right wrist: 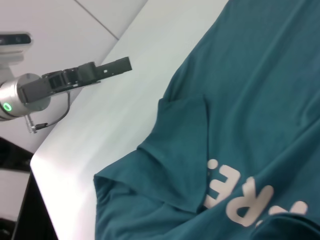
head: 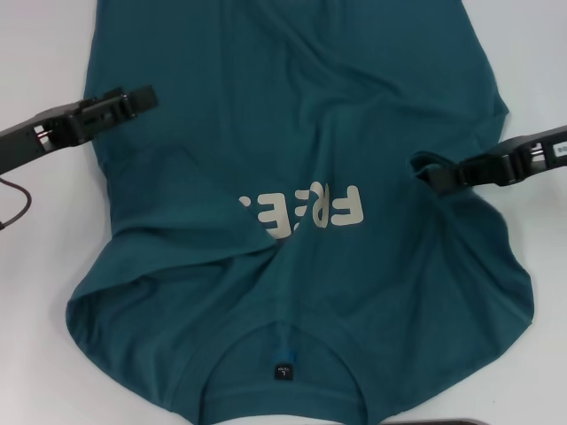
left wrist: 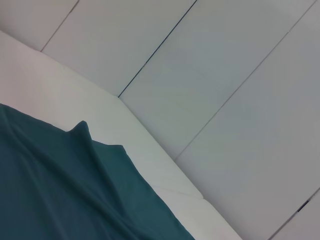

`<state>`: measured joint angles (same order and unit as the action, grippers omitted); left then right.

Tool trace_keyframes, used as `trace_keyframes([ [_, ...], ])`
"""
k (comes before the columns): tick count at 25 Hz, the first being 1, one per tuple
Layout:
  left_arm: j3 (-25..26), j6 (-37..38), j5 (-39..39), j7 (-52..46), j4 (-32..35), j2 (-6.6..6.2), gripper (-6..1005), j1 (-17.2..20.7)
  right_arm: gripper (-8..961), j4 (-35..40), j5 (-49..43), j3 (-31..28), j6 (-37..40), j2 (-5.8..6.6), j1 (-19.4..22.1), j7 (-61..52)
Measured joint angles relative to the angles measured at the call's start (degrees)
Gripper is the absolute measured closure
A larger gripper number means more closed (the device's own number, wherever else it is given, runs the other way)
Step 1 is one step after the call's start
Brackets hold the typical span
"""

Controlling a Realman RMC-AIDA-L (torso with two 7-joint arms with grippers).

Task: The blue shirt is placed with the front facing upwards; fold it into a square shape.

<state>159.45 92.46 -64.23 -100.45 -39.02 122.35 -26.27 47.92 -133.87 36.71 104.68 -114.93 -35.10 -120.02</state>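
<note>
Blue shirt (head: 292,150): spread front-up on the white table (head: 44,266), collar (head: 282,354) nearest the robot, hem running off the far side of the head view.
Lettering (head: 306,212): pale "FREE" on the chest, partly swallowed by a diagonal fold through its middle.
Neck label (head: 282,368): small and dark, inside the round collar.
Left gripper (head: 142,97): at the shirt's left edge, its tips over the cloth – from the head view the fingers look drawn together with no fabric between them.
Right gripper (head: 423,170): at the shirt's right edge, pinching a raised pucker of blue fabric, with creases fanning down from it.
Head view only: both arms at once, collar and label.
Right wrist view only: the left arm (right wrist: 60,82) seen from across the table, its fingers above bare white tabletop just beside the cloth – also the folded left sleeve (right wrist: 185,120).
Left wrist view only: a rumpled shirt edge (left wrist: 80,150), the table's far corner, pale panelled wall (left wrist: 225,75) behind.
Cable (head: 13,208): dark loop beside the left arm.
</note>
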Motion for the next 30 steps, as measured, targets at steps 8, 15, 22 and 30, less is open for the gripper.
trace_keyframes([
  [8, 0.2, 0.0, -0.1, 0.0, 0.0, -0.11, 94, -0.1, 955, -0.2, 0.0, 1.4, -0.3, -0.92, -1.9, -0.6],
  [15, 0.1, -0.7, -0.1, 0.0, 0.0, -0.18, 94, -0.3, 955, -0.3, 0.0, 3.2, -1.4, -1.38, -3.8, -1.7],
  [22, -0.1, -0.9, -0.1, -0.3, 0.0, -0.28, 94, -0.5, 955, -0.2, 0.0, 4.0, -2.1, -1.56, -5.8, -2.8],
  [30, 0.2, -0.9, -0.1, -0.4, 0.0, -0.36, 94, -0.5, 955, 0.3, 0.3, 4.0, -1.5, -1.52, -6.5, -3.1],
])
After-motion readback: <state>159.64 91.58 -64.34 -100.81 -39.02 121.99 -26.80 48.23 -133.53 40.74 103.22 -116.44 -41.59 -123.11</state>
